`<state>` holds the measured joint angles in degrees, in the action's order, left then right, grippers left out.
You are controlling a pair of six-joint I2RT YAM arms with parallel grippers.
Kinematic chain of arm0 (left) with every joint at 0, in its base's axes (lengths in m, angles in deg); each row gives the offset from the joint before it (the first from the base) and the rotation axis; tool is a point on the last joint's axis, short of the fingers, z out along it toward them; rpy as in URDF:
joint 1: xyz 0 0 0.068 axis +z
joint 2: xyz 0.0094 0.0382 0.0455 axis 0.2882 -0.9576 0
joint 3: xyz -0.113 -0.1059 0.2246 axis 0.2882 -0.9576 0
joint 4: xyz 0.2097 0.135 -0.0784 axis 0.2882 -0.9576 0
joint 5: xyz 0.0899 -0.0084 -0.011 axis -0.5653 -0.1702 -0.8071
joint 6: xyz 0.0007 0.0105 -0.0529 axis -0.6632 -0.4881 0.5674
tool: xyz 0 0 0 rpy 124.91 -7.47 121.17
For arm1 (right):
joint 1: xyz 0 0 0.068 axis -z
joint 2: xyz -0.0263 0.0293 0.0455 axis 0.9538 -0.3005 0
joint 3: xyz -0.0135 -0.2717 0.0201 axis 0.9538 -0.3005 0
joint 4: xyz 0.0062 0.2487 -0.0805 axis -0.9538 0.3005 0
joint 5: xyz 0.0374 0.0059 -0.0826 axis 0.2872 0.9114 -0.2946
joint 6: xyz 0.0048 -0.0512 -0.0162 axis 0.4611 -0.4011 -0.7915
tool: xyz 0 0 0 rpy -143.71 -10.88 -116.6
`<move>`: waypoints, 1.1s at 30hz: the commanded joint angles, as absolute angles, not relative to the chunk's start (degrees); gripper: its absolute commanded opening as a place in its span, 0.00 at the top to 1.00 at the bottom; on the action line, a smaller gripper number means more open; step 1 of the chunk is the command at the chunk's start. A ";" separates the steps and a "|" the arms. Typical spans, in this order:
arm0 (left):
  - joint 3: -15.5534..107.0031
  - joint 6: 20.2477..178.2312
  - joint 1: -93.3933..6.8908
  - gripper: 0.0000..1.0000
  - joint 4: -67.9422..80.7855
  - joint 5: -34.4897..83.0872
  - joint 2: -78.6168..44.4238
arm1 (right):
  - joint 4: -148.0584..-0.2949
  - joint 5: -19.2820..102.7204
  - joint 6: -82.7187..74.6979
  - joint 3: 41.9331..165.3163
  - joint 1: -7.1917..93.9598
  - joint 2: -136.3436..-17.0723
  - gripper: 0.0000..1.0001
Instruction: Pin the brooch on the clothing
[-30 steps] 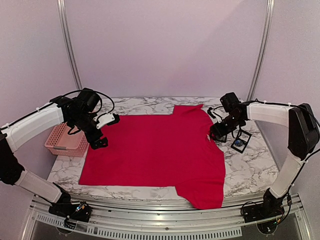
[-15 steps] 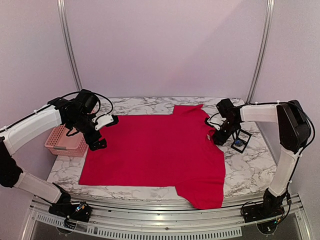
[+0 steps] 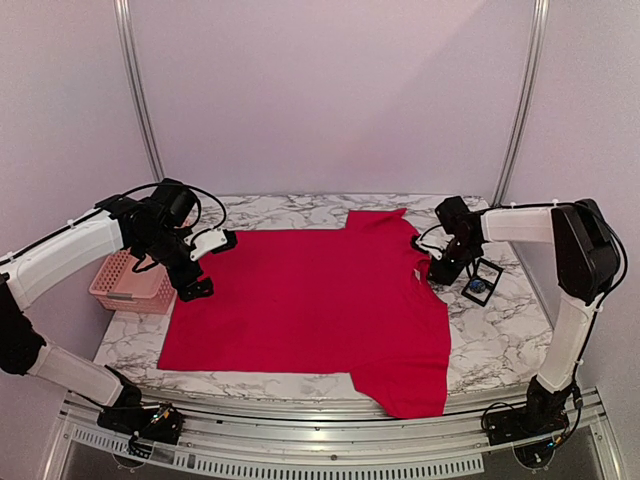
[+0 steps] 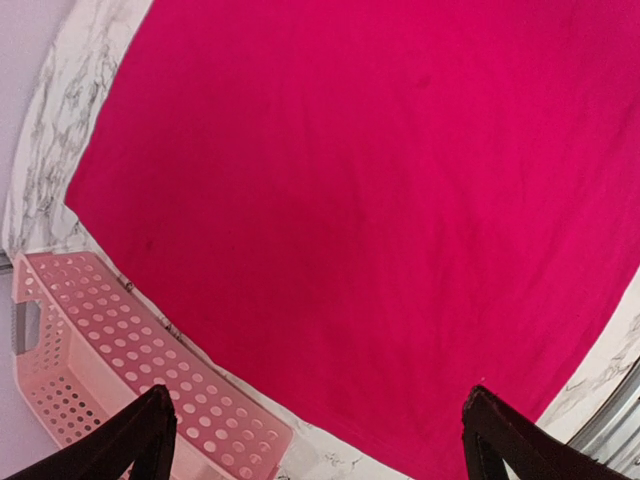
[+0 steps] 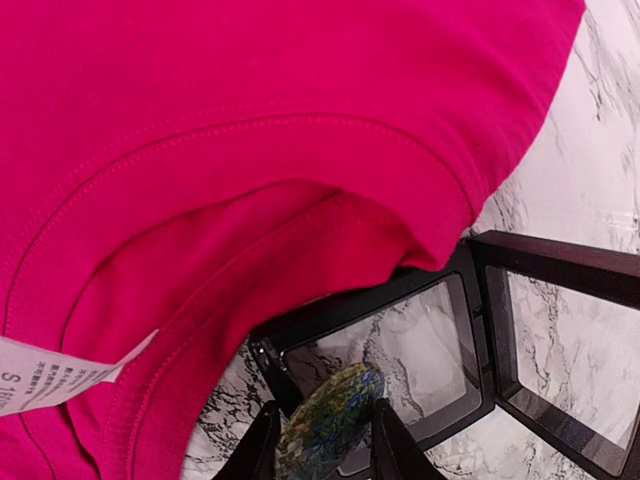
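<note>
**Brooch between the closing right jaws, beside the shirt's collar**

The right gripper (image 5: 327,432) is closing on the mottled green-and-blue oval brooch (image 5: 335,405), just over the black hinged display case with clear panes (image 5: 483,320). The case sits at 3 o'clock of the bright red short-sleeved T-shirt (image 3: 320,290), which lies spread on the white marbled table (image 3: 490,330). I'd carry the brooch toward 9 o'clock onto flat chest cloth, clear of the thick collar seam, and press it down squarely. The left gripper (image 4: 315,395), spread wide and empty above the hem near the pink perforated plastic basket (image 4: 110,350), could pin the fabric taut. The small white neck label (image 5: 55,375) reads "S", then "18", cut off.
</note>
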<state>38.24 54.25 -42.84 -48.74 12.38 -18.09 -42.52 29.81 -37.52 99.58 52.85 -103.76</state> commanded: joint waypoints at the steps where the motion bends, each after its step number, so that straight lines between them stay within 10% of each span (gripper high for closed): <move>1: 38.10 53.73 -43.35 0.01 -49.17 12.52 -17.87 | -40.76 30.93 -37.19 101.41 53.42 -104.21 0.75; 33: 44.63 53.22 -43.31 0.00 -54.87 15.59 -17.61 | -32.59 42.58 -30.94 109.18 53.68 -93.86 1.00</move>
